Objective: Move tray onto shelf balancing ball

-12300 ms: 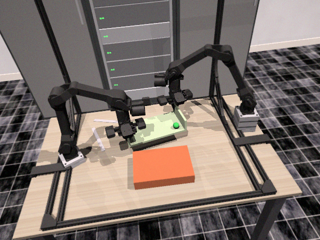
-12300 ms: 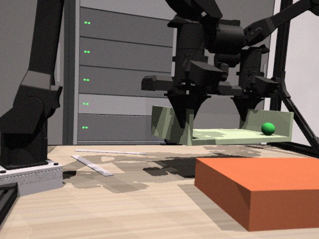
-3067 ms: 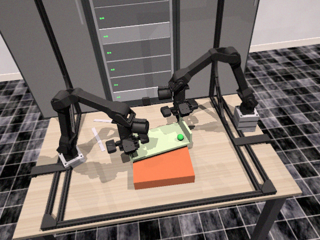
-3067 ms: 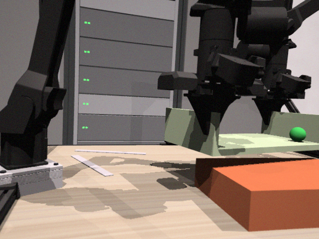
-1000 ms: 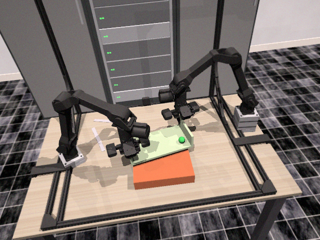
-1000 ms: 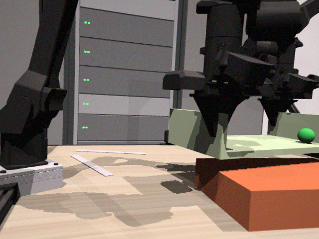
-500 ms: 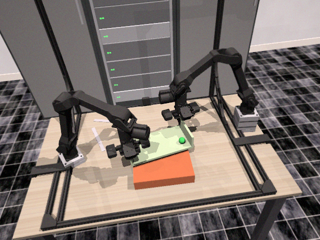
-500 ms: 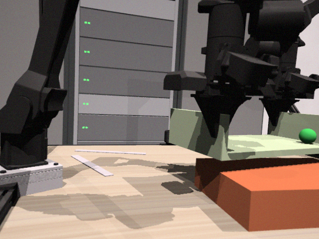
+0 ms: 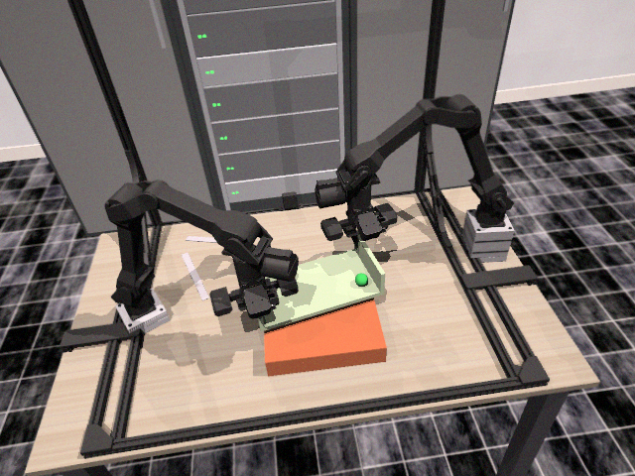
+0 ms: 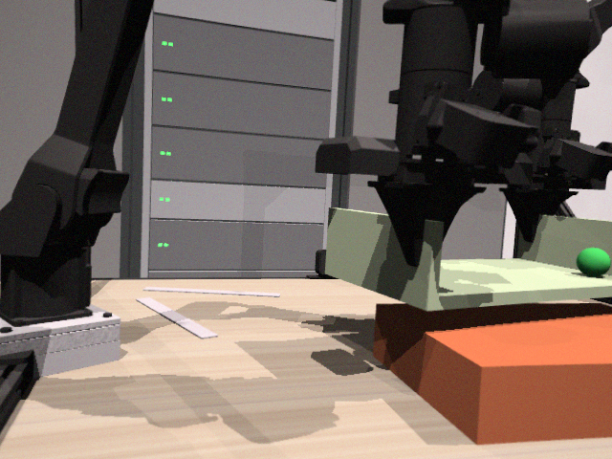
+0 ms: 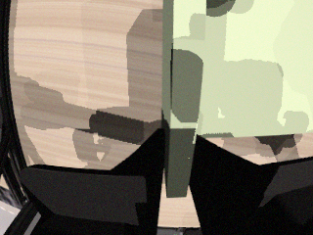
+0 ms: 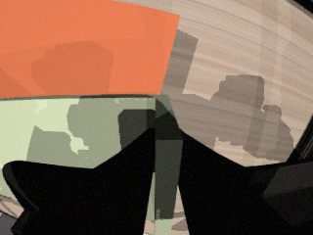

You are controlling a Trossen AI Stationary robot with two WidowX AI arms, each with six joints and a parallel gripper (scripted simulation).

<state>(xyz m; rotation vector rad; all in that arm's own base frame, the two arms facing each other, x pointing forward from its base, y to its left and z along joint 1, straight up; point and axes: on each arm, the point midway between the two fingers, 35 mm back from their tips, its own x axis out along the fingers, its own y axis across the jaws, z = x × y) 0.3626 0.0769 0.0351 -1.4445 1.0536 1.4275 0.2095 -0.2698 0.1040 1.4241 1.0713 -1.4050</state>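
Over to the left in the top view, two pale strips [image 9: 194, 277] [image 10: 176, 317] lie flat on the table [image 9: 436, 332] [image 10: 172, 437] [image 11: 68, 44] [image 12: 220, 44], out beyond the right gripper [image 9: 261, 318] [image 10: 417, 259] [image 12: 162, 134], on the side away from the other arm. That gripper points down and is nearly closed, its fingers on either side of the tray's end wall, close to the corner by the shelf [image 9: 325, 338] [image 10: 543, 345] [image 12: 88, 54]. From there the pale green tray [image 9: 327, 282] [image 10: 499, 281] [image 11: 259, 39] [image 12: 49, 142] stretches across to the left gripper [image 9: 358, 244] [image 10: 528, 238] [image 11: 171, 134], which is also nearly closed, pinching the opposite end wall near its corner on the side away from the shelf. The orange shelf sits lower than both sets of fingertips, and the tray hangs partly over its back part, a dark gap showing beneath (it looks skewed against the shelf from up here). The green ball [image 9: 361, 280] [image 10: 593, 261] rests on the tray floor, nearer the left gripper than the right, just beside the wall the left one has hold of; both sets of fingers are apart from it.

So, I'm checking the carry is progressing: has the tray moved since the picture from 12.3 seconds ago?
Yes. The tray has moved toward the orange block, now overlapping its far part in the top view.
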